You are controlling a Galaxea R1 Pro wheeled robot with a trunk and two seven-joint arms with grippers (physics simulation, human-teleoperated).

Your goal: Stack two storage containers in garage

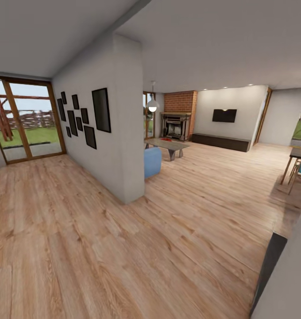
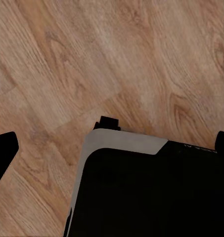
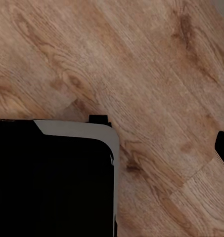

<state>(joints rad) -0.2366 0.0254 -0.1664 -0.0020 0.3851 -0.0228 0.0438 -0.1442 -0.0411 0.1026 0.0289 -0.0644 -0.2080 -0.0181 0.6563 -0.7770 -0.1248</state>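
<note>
Stretching across the whole scene, light wood-plank flooring (image 1: 124, 248) runs from the near foreground into the living room (image 1: 203, 133) beyond a white partition wall (image 1: 119, 150). On that wall's side hang several dark picture frames (image 1: 86, 117), and past them a glazed wooden door (image 1: 24, 119) looks onto grass. Beyond the wall's far corner sit the end of a blue sofa (image 1: 152, 161), a grey low table (image 1: 168, 145), a white pendant lamp (image 1: 152, 105), a brick fireplace (image 1: 179, 116) and a black wall screen (image 1: 224, 115). No storage containers can be seen from here, and no readable writing shows anywhere. Both wrist views look down on the same planks past the robot's dark base (image 2: 151, 192); dark finger tips (image 2: 3, 150) sit at the frame edges, too little to tell whether either pair is spread or closed.
</note>
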